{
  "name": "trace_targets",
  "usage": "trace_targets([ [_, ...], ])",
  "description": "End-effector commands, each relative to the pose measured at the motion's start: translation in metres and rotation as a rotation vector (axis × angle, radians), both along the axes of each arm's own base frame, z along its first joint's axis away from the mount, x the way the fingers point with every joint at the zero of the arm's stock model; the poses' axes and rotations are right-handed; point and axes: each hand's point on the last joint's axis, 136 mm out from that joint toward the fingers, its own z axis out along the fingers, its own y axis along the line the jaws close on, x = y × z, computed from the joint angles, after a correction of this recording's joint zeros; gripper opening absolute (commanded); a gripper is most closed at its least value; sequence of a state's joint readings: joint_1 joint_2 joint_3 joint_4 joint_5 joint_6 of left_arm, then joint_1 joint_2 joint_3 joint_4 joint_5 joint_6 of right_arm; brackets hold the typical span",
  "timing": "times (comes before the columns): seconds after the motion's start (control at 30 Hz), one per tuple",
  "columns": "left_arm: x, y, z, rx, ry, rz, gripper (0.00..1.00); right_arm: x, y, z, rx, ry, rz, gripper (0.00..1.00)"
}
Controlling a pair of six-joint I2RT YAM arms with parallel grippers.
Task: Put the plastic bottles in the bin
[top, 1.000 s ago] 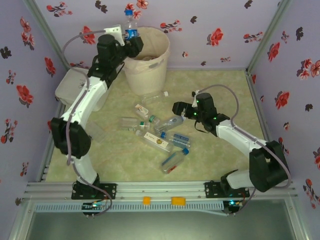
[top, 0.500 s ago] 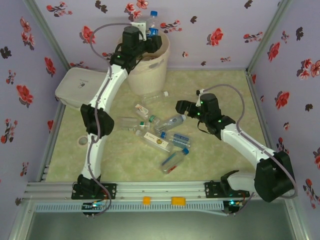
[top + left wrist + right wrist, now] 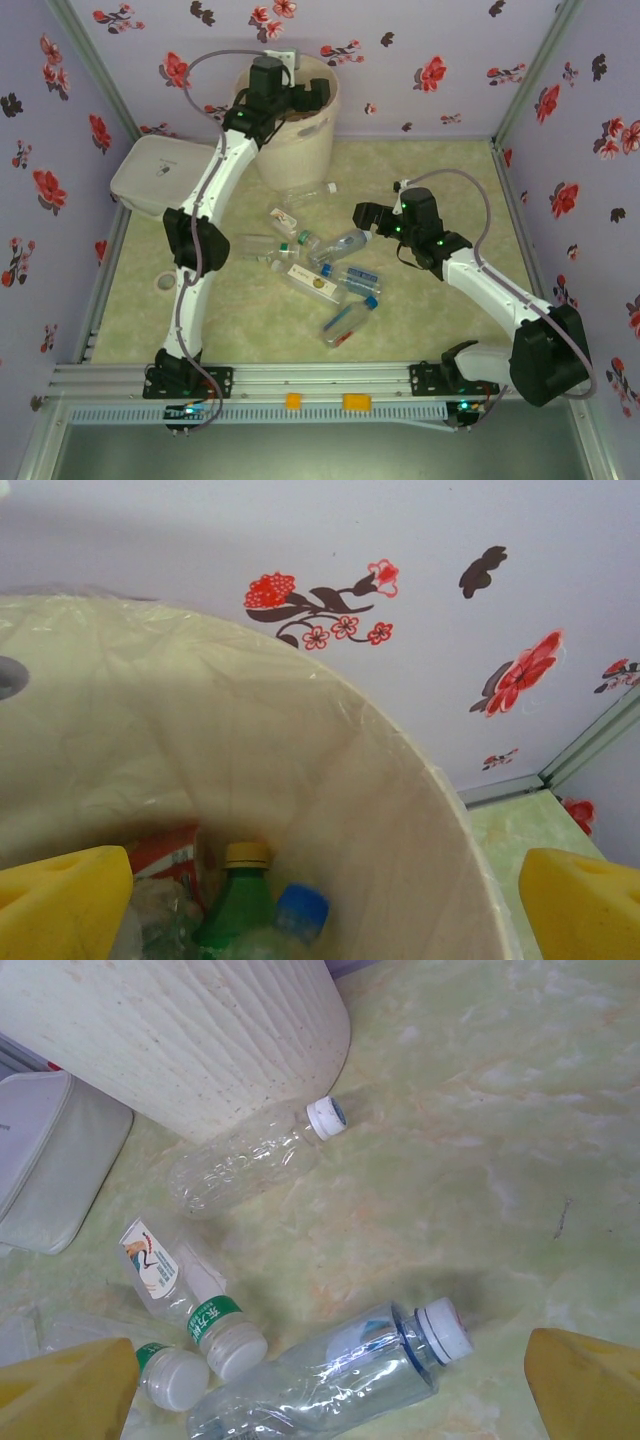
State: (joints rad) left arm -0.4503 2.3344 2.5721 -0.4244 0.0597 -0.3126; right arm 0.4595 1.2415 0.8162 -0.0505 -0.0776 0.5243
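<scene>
The cream bin (image 3: 300, 140) stands at the back. My left gripper (image 3: 308, 95) hangs open over its mouth with nothing between its fingers. In the left wrist view the gripper (image 3: 325, 880) looks down on the pale liner (image 3: 300, 760), a green bottle with a yellow cap (image 3: 235, 900) and a blue-capped bottle (image 3: 297, 912). Several plastic bottles (image 3: 315, 265) lie scattered on the floor. My right gripper (image 3: 358, 215) is open well above the floor, short of a clear white-capped bottle (image 3: 340, 1375), which lies below untouched.
A flat white box (image 3: 150, 175) sits left of the bin. One clear bottle (image 3: 245, 1160) lies against the bin's base (image 3: 200, 1030), and a labelled one (image 3: 175, 1295) lies beside the white-capped bottle. A small round disc (image 3: 165, 283) lies on the floor at left. Floral walls enclose the space.
My left arm swung from the bin's left to above its mouth. Its gripper opened, and the blue-capped bottle it held is gone from the jaws. The right arm barely moved.
</scene>
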Motion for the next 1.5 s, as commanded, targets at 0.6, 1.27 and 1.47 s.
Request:
trace_targets([
  [0.6,-0.146,0.039,0.049,0.053,-0.180,-0.036,1.00,-0.004,0.019,-0.057,0.090,0.257,-0.092,0.99],
  [1.27,-0.244,0.122,-0.146,-0.071,0.133,0.187,1.00,0.005,0.056,-0.125,0.089,0.458,-0.272,0.99],
  [1.47,-0.242,0.123,-0.153,-0.067,0.121,0.194,1.00,0.019,0.060,-0.132,0.124,0.449,-0.329,0.94],
])
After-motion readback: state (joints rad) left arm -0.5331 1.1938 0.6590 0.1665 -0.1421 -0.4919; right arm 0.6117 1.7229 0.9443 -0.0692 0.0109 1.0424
